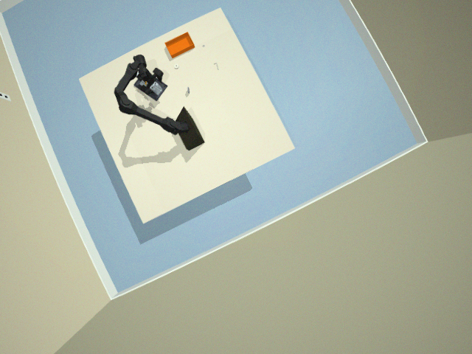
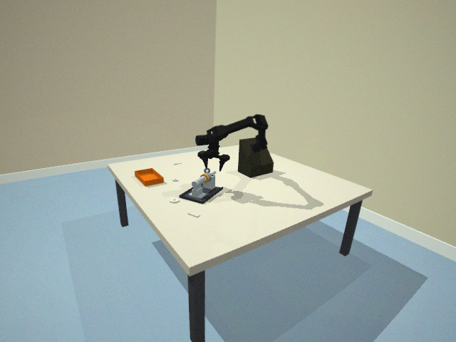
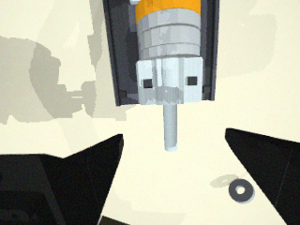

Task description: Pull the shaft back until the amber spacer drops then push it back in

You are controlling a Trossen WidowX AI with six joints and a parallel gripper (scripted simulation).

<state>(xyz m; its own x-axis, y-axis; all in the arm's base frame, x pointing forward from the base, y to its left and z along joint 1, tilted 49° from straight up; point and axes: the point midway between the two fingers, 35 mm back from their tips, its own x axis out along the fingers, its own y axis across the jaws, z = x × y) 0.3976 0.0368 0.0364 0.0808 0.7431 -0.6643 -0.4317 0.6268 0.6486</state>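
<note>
The fixture's dark base tray [image 1: 155,99] [image 2: 202,201] [image 3: 111,61] carries a pale block [image 3: 170,77] with two dark squares. The thin grey shaft end [image 3: 171,127] sticks out of this block toward me. Several grey rings [image 3: 170,37] sit behind the block, and the amber spacer [image 2: 206,177] [image 3: 170,6] sits beyond them, around the shaft line. My gripper [image 2: 213,169] [image 3: 173,136] is open and empty. Its fingers stand on either side of the shaft end in the wrist view, apart from it. The exterior view shows the fingers above the fixture. The far end is cut off in the wrist view.
An orange bin [image 1: 180,46] [image 2: 149,177] stands on the table [image 1: 228,114] [image 2: 221,235]. A dark ring [image 3: 232,191] shows near the right finger. Small washers and a thin bent piece [image 1: 216,66] [image 2: 193,214] lie around. The arm's dark base block [image 1: 192,137] [image 2: 254,165] stands behind.
</note>
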